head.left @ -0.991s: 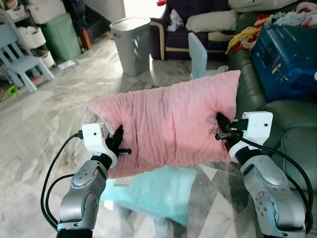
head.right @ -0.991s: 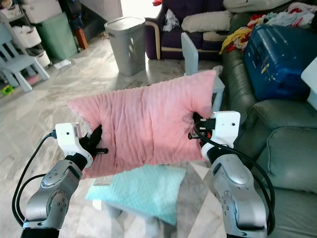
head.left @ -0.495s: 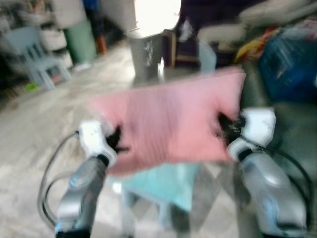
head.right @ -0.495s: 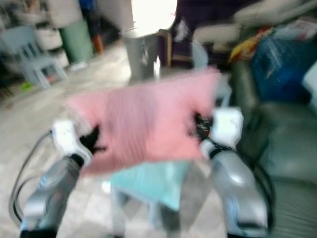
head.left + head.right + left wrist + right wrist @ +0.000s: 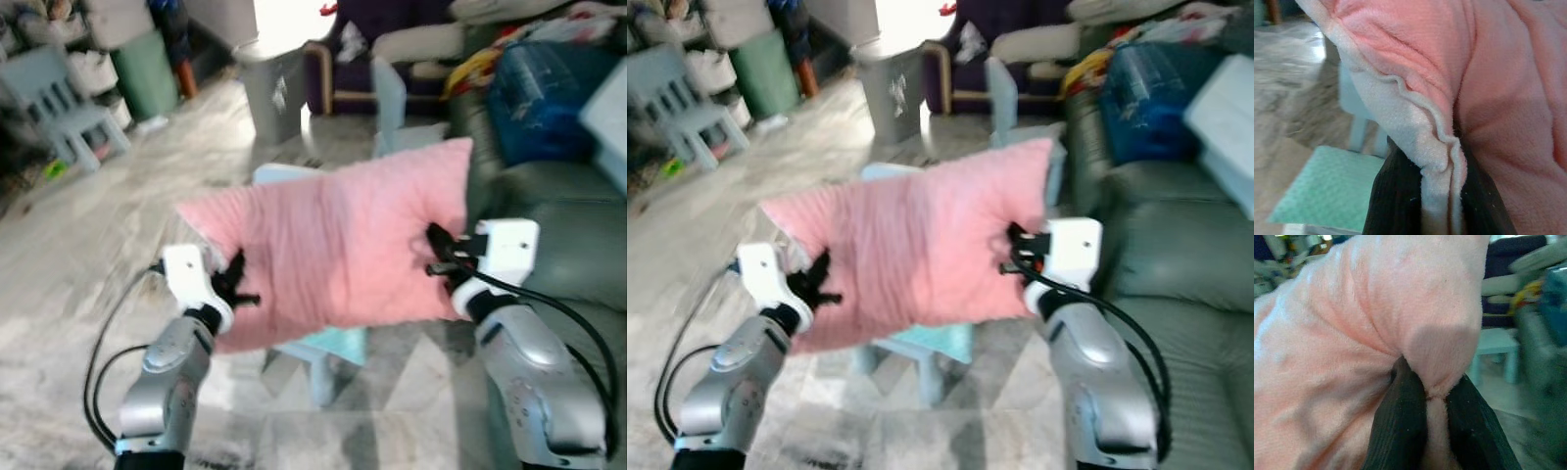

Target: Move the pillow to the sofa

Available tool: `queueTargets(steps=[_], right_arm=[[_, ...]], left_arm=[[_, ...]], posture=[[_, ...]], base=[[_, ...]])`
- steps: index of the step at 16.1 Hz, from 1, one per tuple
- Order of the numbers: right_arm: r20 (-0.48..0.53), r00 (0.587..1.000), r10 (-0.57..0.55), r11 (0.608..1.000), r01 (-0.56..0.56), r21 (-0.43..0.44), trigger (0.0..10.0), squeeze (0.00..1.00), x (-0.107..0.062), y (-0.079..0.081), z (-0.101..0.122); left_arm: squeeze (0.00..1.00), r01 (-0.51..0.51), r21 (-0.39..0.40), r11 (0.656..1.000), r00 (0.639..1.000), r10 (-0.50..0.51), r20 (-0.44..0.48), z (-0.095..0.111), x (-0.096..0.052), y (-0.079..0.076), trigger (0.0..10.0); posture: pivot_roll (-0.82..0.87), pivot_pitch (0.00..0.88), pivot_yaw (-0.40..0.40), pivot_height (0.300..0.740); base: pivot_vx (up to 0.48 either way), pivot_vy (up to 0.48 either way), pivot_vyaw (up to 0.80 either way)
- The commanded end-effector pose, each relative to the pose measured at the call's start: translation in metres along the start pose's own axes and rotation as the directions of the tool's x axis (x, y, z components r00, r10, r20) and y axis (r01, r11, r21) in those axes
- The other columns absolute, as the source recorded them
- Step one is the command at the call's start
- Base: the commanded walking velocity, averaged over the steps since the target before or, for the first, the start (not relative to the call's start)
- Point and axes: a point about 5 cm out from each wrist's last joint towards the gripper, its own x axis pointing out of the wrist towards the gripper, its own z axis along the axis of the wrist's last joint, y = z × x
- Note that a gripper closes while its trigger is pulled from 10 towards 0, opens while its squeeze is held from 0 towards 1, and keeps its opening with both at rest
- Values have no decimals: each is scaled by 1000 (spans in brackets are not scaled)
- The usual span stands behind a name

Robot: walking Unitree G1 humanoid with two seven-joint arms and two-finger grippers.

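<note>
In mid-air before the robot, above a small stool [image 5: 328, 345]: pink pillow [image 5: 333, 250], left gripper [image 5: 233, 284] and right gripper [image 5: 441, 257] each pinching an edge. Green sofa [image 5: 578, 235] right. Risk — thin fabric pinches slipping while walking.

We see the pink pillow [image 5: 333, 255] hiding most of the small stool [image 5: 328, 352] beneath it. The sofa [image 5: 568, 225] beside the pillow is cut by the frame edge. Motion blur softens the laundry basket [image 5: 274, 93] beyond the pillow.
</note>
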Motion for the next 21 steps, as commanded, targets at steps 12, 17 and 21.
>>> queueTargets(steps=[12,17,21], right_arm=[[34,999,22,1000,-22,7,10000,0,2,8,7],[34,999,21,1000,-21,6,10000,0,2,7,7],[34,999,23,1000,-23,5,10000,0,3,7,6]], left_arm=[[0,-20,12,1000,1000,20,10,4,-1,7,10000],[0,-24,6,1000,1000,24,16,5,-1,7,10000],[0,-35,-10,999,999,35,18,5,-1,8,10000]], posture=[[-193,0,55,740],[-194,0,53,740],[-194,0,53,740]], base=[[-278,0,0],[-145,0,0],[0,62,0]])
